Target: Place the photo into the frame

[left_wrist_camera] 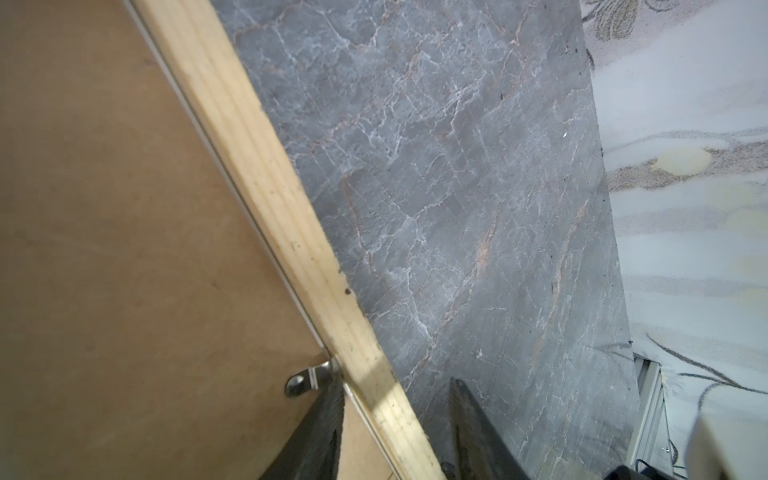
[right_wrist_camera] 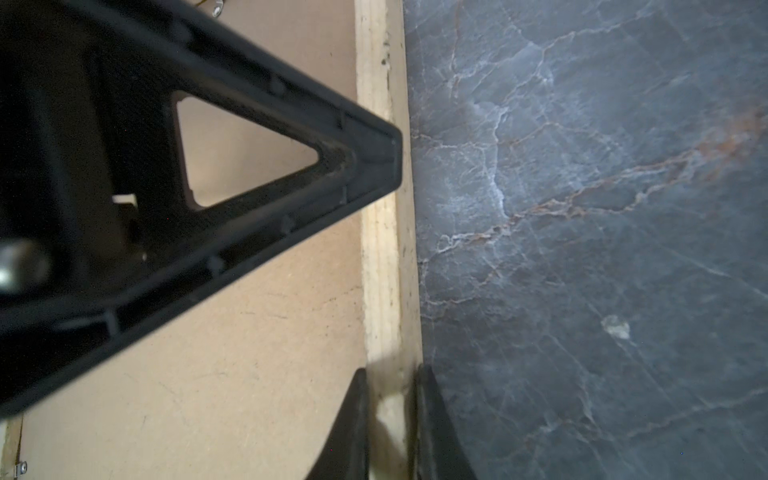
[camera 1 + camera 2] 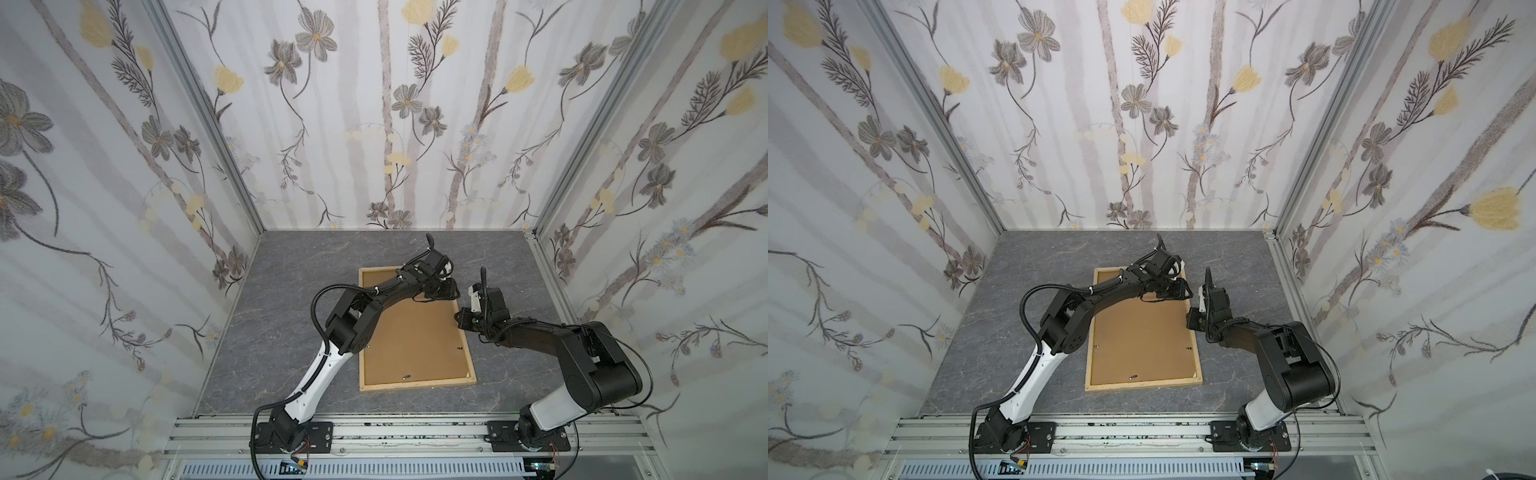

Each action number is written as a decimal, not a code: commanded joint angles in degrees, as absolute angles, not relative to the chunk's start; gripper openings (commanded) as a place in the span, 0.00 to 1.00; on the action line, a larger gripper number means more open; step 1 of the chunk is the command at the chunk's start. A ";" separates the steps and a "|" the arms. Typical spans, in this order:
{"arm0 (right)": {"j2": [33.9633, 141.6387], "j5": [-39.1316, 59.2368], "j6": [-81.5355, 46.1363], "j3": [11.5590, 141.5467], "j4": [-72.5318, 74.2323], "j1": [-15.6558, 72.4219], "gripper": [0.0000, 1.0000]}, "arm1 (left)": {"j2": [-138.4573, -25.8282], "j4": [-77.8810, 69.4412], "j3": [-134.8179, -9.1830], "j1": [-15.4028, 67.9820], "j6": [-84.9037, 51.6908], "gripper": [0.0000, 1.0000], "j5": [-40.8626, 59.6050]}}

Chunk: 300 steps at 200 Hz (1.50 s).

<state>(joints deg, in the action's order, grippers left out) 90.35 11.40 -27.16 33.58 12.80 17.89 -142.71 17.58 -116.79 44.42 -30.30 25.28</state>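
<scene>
The light wood frame lies back-up on the table, with the brown backing panel seated inside it. The photo is hidden. My left gripper is open near the frame's far right corner. It straddles the right rail, one finger over the panel by a metal tab, the other over the table, with a gap on both sides. My right gripper is nearly shut over the same rail a little nearer the front.
The grey marble tabletop surrounds the frame, enclosed by floral walls on three sides. An aluminium rail with both arm bases runs along the front. The left gripper's black finger fills much of the right wrist view.
</scene>
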 commanded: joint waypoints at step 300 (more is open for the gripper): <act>89.59 5.27 -52.35 28.96 15.41 19.86 0.08 | -77.86 -0.62 -40.59 24.00 -40.34 0.80 11.29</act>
